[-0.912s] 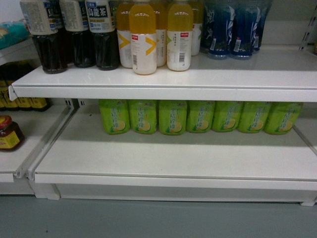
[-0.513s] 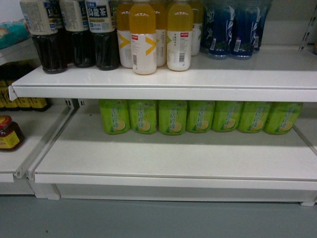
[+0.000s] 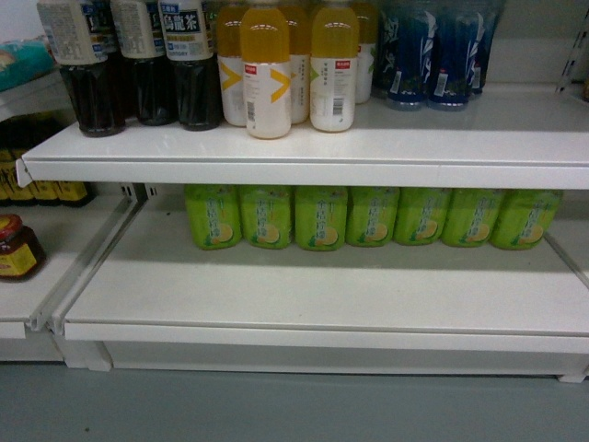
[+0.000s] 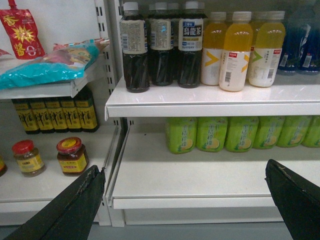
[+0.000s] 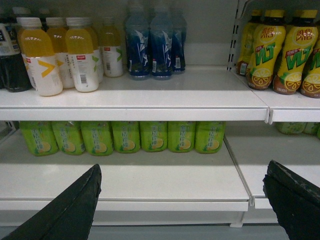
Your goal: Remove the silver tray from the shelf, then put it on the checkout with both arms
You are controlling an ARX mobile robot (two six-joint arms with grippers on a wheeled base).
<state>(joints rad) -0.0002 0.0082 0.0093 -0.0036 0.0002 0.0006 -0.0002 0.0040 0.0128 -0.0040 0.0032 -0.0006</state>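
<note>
No silver tray shows in any view, and the checkout is out of view. The white shelf (image 3: 322, 295) fills the head view, its lower board bare in front of a row of green bottles. Neither gripper appears in the head view. In the left wrist view my left gripper (image 4: 183, 170) is open, its black fingers (image 4: 80, 200) wide apart in front of the lower shelf board (image 4: 200, 175), holding nothing. In the right wrist view my right gripper (image 5: 183, 167) is open too, facing the lower board (image 5: 150, 180) from a distance.
The upper board (image 3: 368, 138) carries dark tea bottles (image 3: 138, 64), orange juice bottles (image 3: 276, 64) and blue bottles (image 3: 433, 55). Green bottles (image 3: 368, 216) line the back of the lower board. A jar (image 3: 18, 247) stands in the left bay. Grey floor (image 3: 276, 405) lies below.
</note>
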